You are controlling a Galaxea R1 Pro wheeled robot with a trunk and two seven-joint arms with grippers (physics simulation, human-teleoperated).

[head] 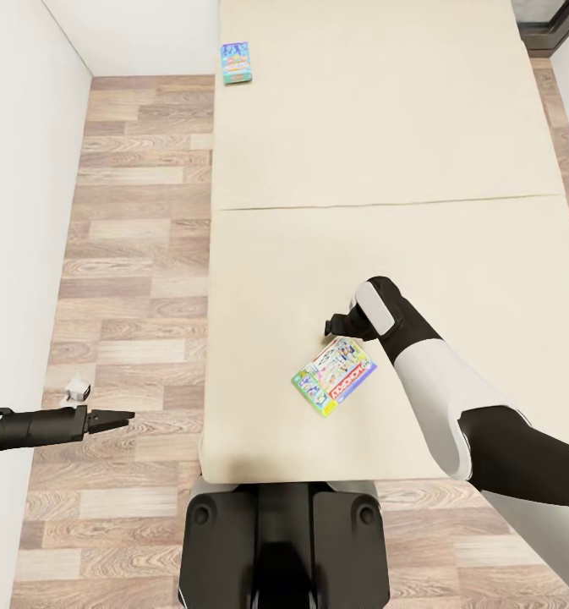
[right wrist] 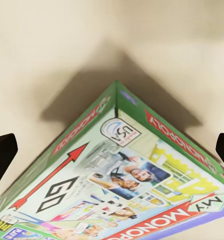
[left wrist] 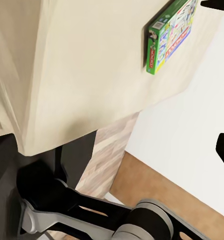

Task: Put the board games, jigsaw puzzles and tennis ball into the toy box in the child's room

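Nearest the robot's base, the Monopoly board game [head: 334, 375] is lying on the bed [head: 487, 254] while the right claw [head: 335, 325], fingers apart, is hovering just beyond it, needing to descend and clamp.

- The bed [head: 385, 169] carries everything here: a low, wide bed with a plain beige mattress and one seam running across it about halfway along.
- The Monopoly box [head: 334, 375] lies flat on the mattress, on the half nearer the robot's base [head: 284, 541], turned at an angle to the bed's edges. It is white and green with a red band; the left wrist view [left wrist: 170, 32] shows its green side wall, and the right wrist view [right wrist: 126, 185] shows one corner close up.
- A small blue game box [head: 236, 63] lies flat at the bed's far end, right by the edge that faces the wood-plank floor [head: 132, 279], well apart from the Monopoly box.
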